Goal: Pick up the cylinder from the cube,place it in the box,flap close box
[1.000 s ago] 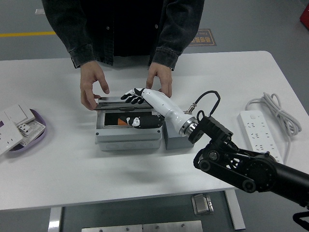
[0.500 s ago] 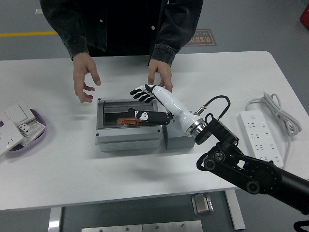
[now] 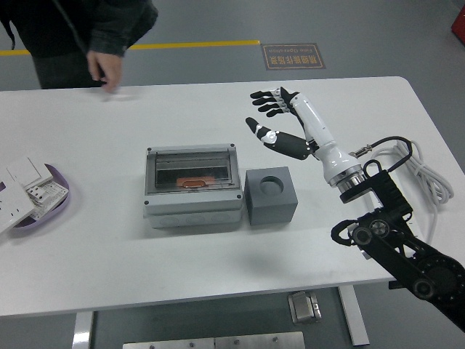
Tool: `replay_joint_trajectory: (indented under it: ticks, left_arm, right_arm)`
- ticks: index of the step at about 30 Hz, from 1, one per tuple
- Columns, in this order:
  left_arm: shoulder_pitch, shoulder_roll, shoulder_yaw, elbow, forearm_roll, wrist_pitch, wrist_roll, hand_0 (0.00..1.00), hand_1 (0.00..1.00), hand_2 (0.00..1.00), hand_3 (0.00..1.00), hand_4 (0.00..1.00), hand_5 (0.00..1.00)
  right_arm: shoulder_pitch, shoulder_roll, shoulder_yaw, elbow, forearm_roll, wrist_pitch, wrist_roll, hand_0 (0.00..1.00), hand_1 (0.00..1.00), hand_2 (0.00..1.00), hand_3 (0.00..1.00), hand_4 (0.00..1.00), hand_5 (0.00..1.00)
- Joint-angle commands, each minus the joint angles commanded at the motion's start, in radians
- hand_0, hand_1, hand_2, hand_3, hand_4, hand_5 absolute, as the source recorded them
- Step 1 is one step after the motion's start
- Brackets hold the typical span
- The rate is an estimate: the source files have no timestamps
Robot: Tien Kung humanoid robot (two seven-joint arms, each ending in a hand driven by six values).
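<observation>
The grey box (image 3: 192, 186) sits at the table's middle with its clear flap lid down. An orange cylinder (image 3: 193, 181) lies inside, seen through the lid. The grey cube (image 3: 270, 195) stands right of the box, touching it, with an empty round hole on top. My right hand (image 3: 270, 116) hovers above the table, up and right of the cube, fingers spread and holding nothing. My left arm is out of view.
A person stands at the far left corner, one hand (image 3: 102, 71) hanging near the table's far edge. A purple tray (image 3: 54, 200) with white switch parts sits at the left edge. A white power strip (image 3: 389, 193) with cable lies at the right.
The box lid went from open to closed. My right hand left the box and rose to the right. The person let go of the lid and stepped away to the left.
</observation>
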Motion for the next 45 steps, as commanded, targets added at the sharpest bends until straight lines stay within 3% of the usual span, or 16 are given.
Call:
replay_joint_trajectory:
  ticks: [6,12,14,15,22,30,38,45]
  left_arm:
    - [0.005,-0.003,0.006,0.000,-0.007,0.002,-0.001,0.601,0.587,0.562,0.595,0.663,0.281]
    - [0.005,-0.002,0.004,0.000,0.014,-0.003,0.003,0.601,0.586,0.562,0.595,0.664,0.282]
    - [0.005,0.000,0.002,0.000,0.018,-0.004,0.002,0.601,0.586,0.562,0.595,0.664,0.282]
    - [0.006,0.001,0.004,0.000,0.015,-0.004,0.001,0.601,0.587,0.562,0.597,0.663,0.281]
    - [0.023,0.011,0.006,0.000,-0.066,0.016,-0.027,0.600,0.588,0.563,0.596,0.663,0.279]
    - [0.017,0.026,-0.017,0.000,-0.063,0.018,-0.034,0.601,0.587,0.563,0.597,0.663,0.279]
    - [0.019,0.017,-0.021,0.000,-0.066,0.017,-0.036,0.601,0.586,0.562,0.597,0.664,0.278]
    - [0.020,0.016,-0.013,0.000,-0.063,0.014,-0.031,0.601,0.587,0.563,0.599,0.665,0.274]
  right_arm:
    - [-0.113,0.057,0.180,-0.050,0.151,0.051,0.097,0.576,0.610,0.653,0.679,0.690,0.352]
    - [-0.204,0.071,0.308,-0.089,0.292,0.088,0.150,0.593,0.616,0.654,0.680,0.682,0.339]
    - [-0.219,0.079,0.309,-0.098,0.341,0.095,0.191,0.593,0.616,0.654,0.680,0.682,0.339]
    - [-0.222,0.084,0.306,-0.100,0.358,0.095,0.206,0.668,0.633,0.655,0.680,0.683,0.326]
    - [-0.229,0.126,0.293,-0.096,0.451,0.098,0.327,0.682,0.638,0.654,0.673,0.686,0.319]
    - [-0.237,0.114,0.287,-0.112,0.492,0.104,0.339,0.687,0.630,0.635,0.651,0.686,0.321]
    - [-0.245,0.140,0.284,-0.122,0.502,0.111,0.338,0.691,0.628,0.634,0.653,0.686,0.319]
    - [-0.253,0.129,0.307,-0.123,0.519,0.120,0.336,0.673,0.624,0.607,0.649,0.693,0.315]
